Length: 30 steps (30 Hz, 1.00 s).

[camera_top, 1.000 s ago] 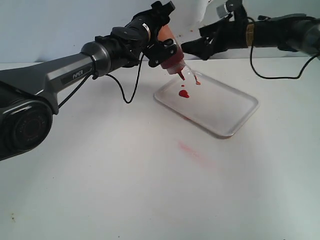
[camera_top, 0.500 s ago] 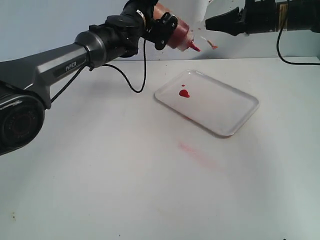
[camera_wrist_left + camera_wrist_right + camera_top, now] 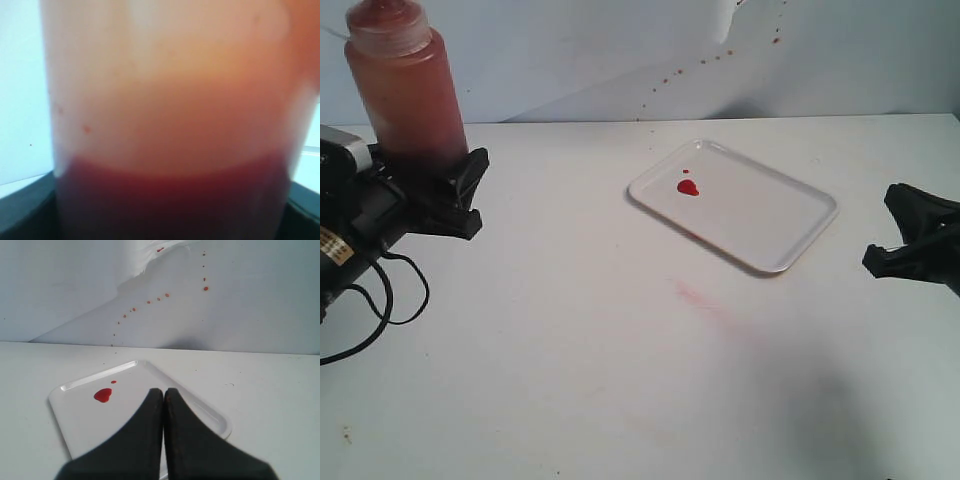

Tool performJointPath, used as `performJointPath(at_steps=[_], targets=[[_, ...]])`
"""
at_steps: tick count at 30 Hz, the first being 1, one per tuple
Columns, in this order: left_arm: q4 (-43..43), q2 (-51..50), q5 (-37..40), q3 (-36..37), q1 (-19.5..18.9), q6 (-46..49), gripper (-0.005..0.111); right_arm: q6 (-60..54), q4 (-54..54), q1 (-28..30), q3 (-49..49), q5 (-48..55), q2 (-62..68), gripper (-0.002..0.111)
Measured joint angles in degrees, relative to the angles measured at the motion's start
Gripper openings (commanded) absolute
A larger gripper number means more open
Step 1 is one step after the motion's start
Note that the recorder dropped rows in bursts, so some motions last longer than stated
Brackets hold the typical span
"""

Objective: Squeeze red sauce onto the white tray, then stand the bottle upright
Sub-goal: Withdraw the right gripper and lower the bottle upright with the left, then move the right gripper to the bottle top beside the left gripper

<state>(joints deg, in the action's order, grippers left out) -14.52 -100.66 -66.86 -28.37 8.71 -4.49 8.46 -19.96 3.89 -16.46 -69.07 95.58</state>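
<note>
Bottle (image 3: 405, 95) stands upright way over on the left, clamped low down by the left gripper (image 3: 428, 180), red sauce blob (image 3: 688, 187) sits on the white tray (image 3: 790, 220), right gripper (image 3: 164, 396) fingers pressed together.

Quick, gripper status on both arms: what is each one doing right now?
Left gripper: shut on the bottle, held upright.
Right gripper: shut, holding nothing.

Light: was bright, even | Shadows: lay faint and soft on the table (image 3: 570, 380) | Focus: the bottle (image 3: 165, 100) was a close blur at the left wrist; exterior view was sharp
</note>
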Motion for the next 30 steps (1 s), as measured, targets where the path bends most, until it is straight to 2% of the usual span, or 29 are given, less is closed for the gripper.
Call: performJointPath(at_steps=[15, 22, 30], targets=[[-2.88, 0.00, 0.00, 0.00, 0.00, -0.92, 0.000, 0.00, 0.00, 0.00, 0.00, 0.00, 0.00, 0.000], [-14.06, -2.07, -0.42, -3.03, 0.00, -7.06, 0.000, 0.00, 0.00, 0.00, 0.00, 0.00, 0.00, 0.000], [-27.09, -10.91, -0.43, -9.72, 0.00, -15.31, 0.000, 0.68, -0.51, 0.00, 0.00, -0.11, 0.00, 0.000]])
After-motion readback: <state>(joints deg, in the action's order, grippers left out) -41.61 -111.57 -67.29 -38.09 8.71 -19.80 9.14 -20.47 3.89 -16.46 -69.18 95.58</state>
